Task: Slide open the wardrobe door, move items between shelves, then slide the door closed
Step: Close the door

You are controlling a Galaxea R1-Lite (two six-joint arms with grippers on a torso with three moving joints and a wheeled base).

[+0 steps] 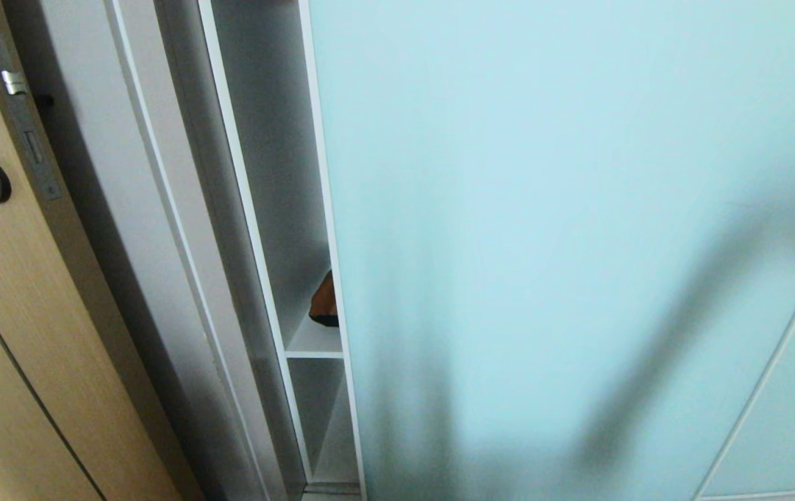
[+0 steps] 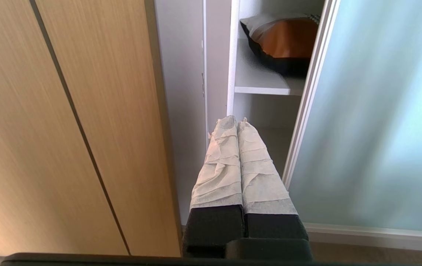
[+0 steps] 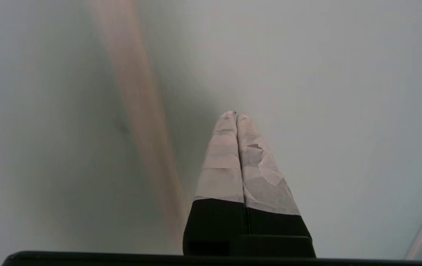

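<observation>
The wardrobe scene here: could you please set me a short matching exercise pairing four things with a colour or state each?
Things:
1. sliding wardrobe door
2. patchwork pillow
3. wooden door
4. left gripper

Descriptions:
A. light wood grain with dark round knobs
B. fingers pressed together, holding nothing
C. frosted pale blue glass, slid slightly open
D. lying on a white shelf

Pairs: 1-C, 2-D, 3-A, 4-B

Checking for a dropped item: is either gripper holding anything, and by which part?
Nothing is held: left gripper and right gripper both have their fingers shut together, empty.
</observation>
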